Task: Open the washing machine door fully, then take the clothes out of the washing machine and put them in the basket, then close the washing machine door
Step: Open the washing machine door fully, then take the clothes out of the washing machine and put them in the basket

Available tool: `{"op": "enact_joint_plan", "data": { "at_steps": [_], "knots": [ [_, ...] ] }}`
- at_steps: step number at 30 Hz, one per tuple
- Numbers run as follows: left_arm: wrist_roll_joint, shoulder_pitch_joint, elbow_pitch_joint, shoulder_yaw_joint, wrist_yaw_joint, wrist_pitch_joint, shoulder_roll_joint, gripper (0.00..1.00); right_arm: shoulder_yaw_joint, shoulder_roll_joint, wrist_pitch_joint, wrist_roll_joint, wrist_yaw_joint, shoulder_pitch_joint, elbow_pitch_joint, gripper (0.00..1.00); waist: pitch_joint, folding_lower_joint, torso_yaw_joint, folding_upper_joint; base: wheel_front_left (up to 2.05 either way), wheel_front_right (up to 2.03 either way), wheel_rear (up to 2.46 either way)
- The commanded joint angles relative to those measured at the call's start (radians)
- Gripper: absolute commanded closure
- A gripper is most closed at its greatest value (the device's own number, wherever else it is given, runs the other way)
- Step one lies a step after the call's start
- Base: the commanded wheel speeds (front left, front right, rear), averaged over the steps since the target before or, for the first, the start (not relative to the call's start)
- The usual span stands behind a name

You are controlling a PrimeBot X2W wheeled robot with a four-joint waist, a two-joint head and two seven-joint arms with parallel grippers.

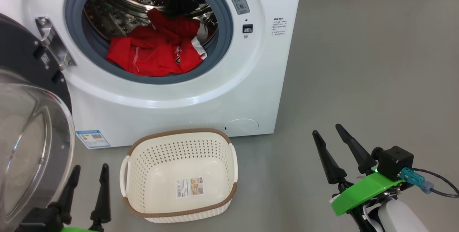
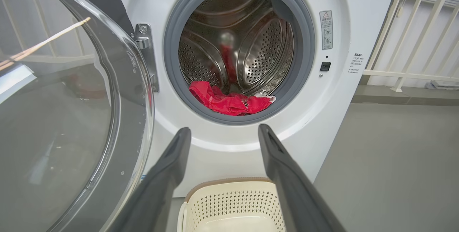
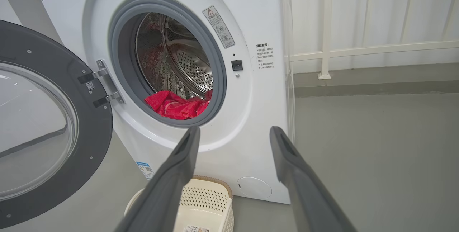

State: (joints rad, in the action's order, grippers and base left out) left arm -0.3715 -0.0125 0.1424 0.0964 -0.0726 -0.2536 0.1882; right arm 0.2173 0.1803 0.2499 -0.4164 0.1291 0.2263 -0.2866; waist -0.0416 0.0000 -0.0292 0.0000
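The washing machine (image 1: 172, 95) is seen with the washing machine door (image 1: 32, 124) swung wide open at its left. The basket (image 1: 179, 149) is set on the floor just before it. The clothes (image 1: 157, 51) are heaped in the drum. The left claw (image 1: 90, 166) and the right claw (image 1: 326, 129) are held spread, touching nothing.

bright, even light, faint soft shadows; reflections glaze the washing machine door (image 2: 53, 117) glass, and wrist views bow at the edges.
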Motion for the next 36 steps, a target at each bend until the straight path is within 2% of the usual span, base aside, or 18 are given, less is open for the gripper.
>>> {"op": "enact_joint_plan", "data": {
  "at_steps": [1,28,36],
  "knots": [
    [0.010,-0.029,-0.016,-0.043,-0.010,-0.008,0.017,0.00,0.018,0.001,0.012,0.006,0.002,0.030,0.028,0.00,-0.001,0.0000,0.001,0.0000,0.00,0.00,0.00],
    [0.050,-0.048,0.005,-0.073,-0.048,-0.008,-0.010,0.00,0.011,-0.008,0.012,0.012,0.002,0.028,0.030,0.00,-0.016,0.0000,0.013,0.0000,0.00,0.00,0.00],
    [0.052,-0.054,0.011,-0.072,-0.052,-0.008,-0.009,0.00,0.011,-0.009,0.012,0.014,0.002,0.029,0.029,0.00,-0.016,0.0000,0.020,0.0000,0.64,-0.64,0.00]
  ]
}}
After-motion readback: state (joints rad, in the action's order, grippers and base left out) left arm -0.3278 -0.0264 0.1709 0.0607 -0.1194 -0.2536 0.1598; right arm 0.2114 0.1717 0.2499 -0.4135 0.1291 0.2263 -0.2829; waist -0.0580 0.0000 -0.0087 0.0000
